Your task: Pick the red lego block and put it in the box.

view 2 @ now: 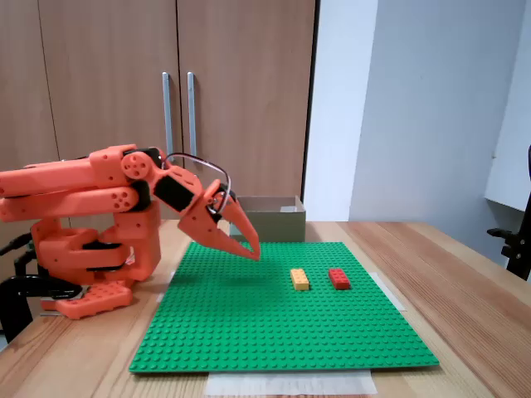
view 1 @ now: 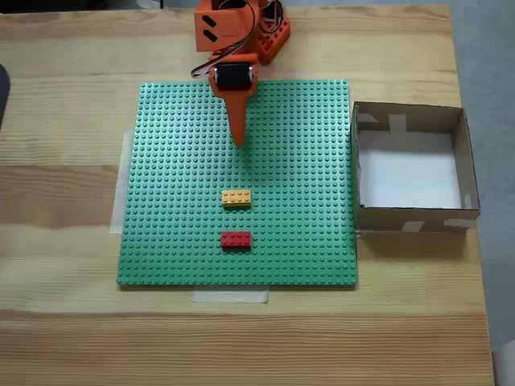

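Red lego block (view 1: pixel 236 239): lies flat on the green baseplate (view 1: pixel 177 241), lower centre of the top-down fixed view, nearest the front edge. Its long axis runs left to right in that frame, studs up. In the side-on fixed view (view 2: pixel 338 279) you see it end-on, right of centre.

Yellow-orange brick (view 1: pixel 236 197): just beyond the red one, parallel to it, with a few stud rows between them. It sits on the gripper's direct line to the target.

Gripper (view 1: pixel 238 141): upper centre of the top-down view, hanging above the baseplate with its tip pointing toward the bricks; well apart from both. Its fingers look pressed together, holding nothing (view 2: pixel 253 251).

Box (view 1: pixel 467 173): right edge of the top-down view, open top, touching the baseplate's side, on the wooden surface (view 1: pixel 64 193).

Risk 1: reaching straight forward, you could clip or grab the yellow-orange brick first.

Risk 2: the block may be pressed onto the studs; a shallow grip would likely slip off.

Risk 3: closing along the long axis instead of across it could miss the grasp.
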